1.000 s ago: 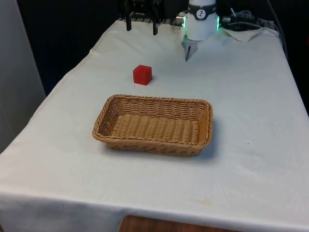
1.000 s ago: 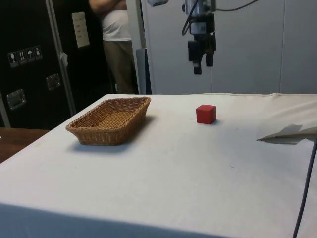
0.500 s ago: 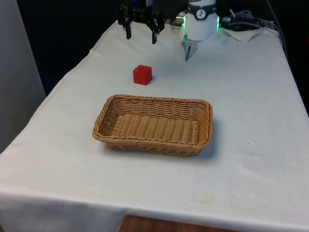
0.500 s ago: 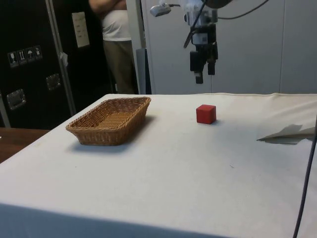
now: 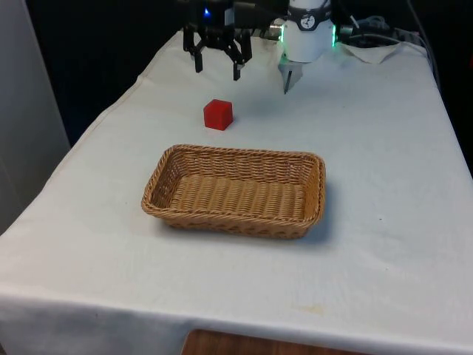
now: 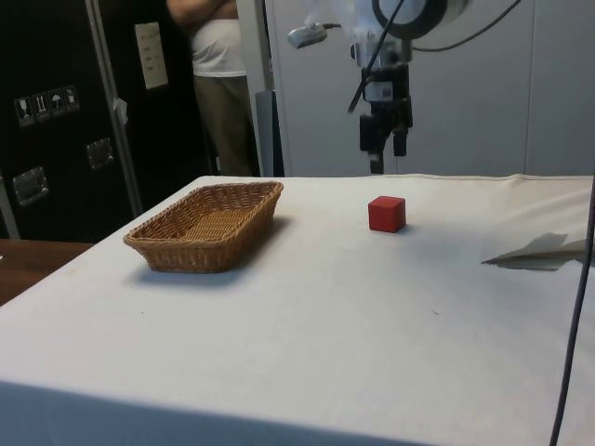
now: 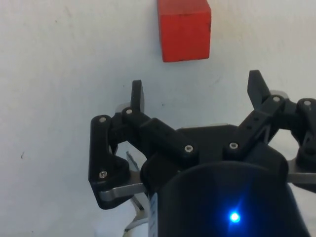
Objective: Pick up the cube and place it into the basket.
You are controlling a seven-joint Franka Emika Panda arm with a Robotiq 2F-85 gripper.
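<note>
Even indoor light, soft shadows, bright white cloth (image 5: 384, 170).

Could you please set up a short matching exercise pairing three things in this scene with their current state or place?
Things:
1. small red cube
2. woven wicker basket
3. black two-finger end effector

States:
A. open, above the white tablecloth near the cube
B. resting on the cloth, outside the basket
C. empty

Pairs: 1-B, 2-C, 3-A

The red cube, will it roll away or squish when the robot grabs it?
Probably not. The cube sits on a flat face on the cloth, so it should stay put. Its edges look sharp and straight, so it's likely stiff. The open gripper looks wide enough.
</note>
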